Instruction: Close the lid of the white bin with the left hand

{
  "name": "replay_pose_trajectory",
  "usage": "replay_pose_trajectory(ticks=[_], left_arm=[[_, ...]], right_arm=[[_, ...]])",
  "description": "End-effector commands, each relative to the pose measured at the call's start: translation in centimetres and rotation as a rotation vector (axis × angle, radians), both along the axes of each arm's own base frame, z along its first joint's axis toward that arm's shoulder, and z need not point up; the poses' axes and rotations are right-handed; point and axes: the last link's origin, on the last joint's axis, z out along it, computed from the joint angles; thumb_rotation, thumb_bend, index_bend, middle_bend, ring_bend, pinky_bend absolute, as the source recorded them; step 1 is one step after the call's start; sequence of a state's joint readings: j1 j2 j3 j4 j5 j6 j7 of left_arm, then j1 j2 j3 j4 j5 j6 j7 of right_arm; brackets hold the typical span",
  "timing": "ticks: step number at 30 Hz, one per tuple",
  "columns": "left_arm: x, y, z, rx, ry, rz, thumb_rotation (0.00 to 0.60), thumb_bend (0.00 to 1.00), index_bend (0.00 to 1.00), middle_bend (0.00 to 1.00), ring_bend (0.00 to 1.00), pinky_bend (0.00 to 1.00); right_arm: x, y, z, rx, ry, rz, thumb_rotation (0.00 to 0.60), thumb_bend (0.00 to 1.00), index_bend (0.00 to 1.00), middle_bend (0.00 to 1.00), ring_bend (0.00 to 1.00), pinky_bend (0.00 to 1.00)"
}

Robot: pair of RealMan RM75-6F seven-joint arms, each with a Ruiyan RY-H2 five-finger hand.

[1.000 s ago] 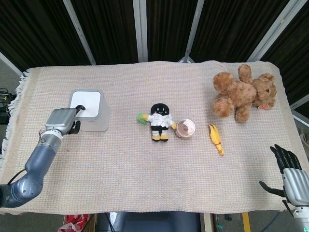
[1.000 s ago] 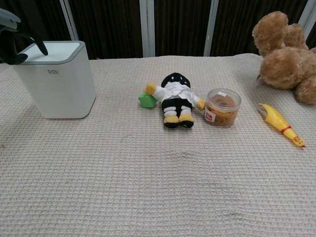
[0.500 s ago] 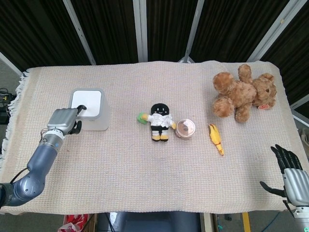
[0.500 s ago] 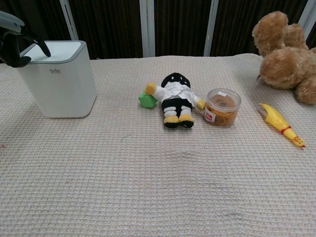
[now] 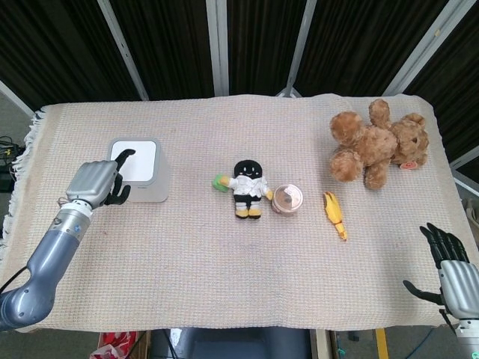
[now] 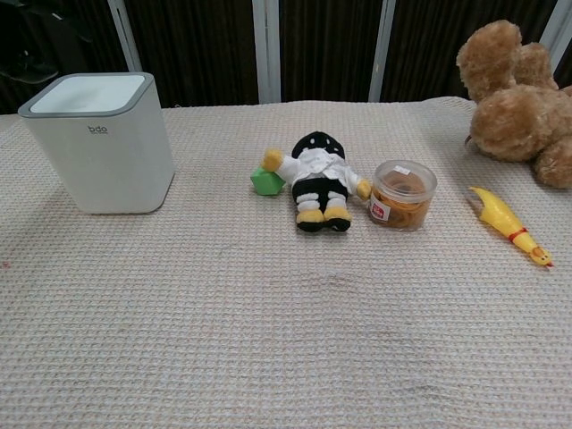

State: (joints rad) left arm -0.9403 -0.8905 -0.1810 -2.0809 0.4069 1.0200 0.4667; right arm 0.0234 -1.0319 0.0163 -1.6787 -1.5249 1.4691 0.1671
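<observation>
Two views, one change: the left hand has come up off the bin. Head view: white bin [image 5: 138,170] stands far left on the woven cloth [image 5: 224,269], lid [image 5: 135,159] flat and flush in its grey rim; left hand [image 5: 96,183] now hovers just beside the bin's left edge, fingers loosely curled, one dark fingertip over the lid corner, holding nothing. Half a second ago it sat lower against the rim. Right hand [image 5: 449,271] idles at the near right corner, fingers spread, empty. Chest view: bin [image 6: 96,143] with lid [image 6: 86,92] level and shut, left hand still partly in frame at the top left corner, up from where it earlier touched the rim. Lid looks closed; task likely done, hand retreating.
</observation>
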Motion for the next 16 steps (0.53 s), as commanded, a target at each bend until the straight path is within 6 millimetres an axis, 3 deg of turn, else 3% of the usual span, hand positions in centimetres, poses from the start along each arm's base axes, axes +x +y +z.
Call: replay_pose_trajectory(ticks=[1, 2, 5, 8, 11, 16], left_arm=[[-2.2, -3.8, 1.0, 0.053, -0.036, -0.053, 0.600, 0.33, 0.00, 0.20, 0.27, 0.51], [-3.1, -4.8, 0.9, 0.064, -0.051, -0.063, 0.600, 0.31, 0.00, 0.12, 0.18, 0.42], [-5.9, -8.7, 0.3, 0.067, -0.145, -0.045, 0.600, 0.25, 0.00, 0.00, 0.02, 0.23], [-8.5, -11.6, 0.0, 0.056, -0.170, -0.043, 0.600, 0.19, 0.00, 0.00, 0.00, 0.11], [-11.0, -14.5, 0.2, 0.079, -0.128, -0.090, 0.600, 0.14, 0.00, 0.00, 0.00, 0.04], [-14.6, -18.5, 0.6, 0.188, -0.031, -0.176, 0.600, 0.13, 0.00, 0.00, 0.00, 0.03]], right_arm=[[-0.1, 0.0, 0.0, -0.001, 0.009, 0.000, 0.600, 0.19, 0.00, 0.00, 0.00, 0.00], [-0.1, 0.1, 0.1, -0.002, 0.012, -0.001, 0.600, 0.19, 0.00, 0.00, 0.00, 0.00], [-0.1, 0.1, 0.2, -0.009, 0.025, 0.003, 0.600, 0.19, 0.00, 0.00, 0.00, 0.00], [-0.1, 0.2, 0.1, -0.011, 0.042, 0.009, 0.600, 0.19, 0.00, 0.00, 0.00, 0.00], [-0.1, 0.2, 0.0, -0.015, 0.062, 0.017, 0.600, 0.19, 0.00, 0.00, 0.00, 0.00], [-0.1, 0.3, -0.2, -0.014, 0.097, 0.021, 0.600, 0.19, 0.00, 0.00, 0.00, 0.00]])
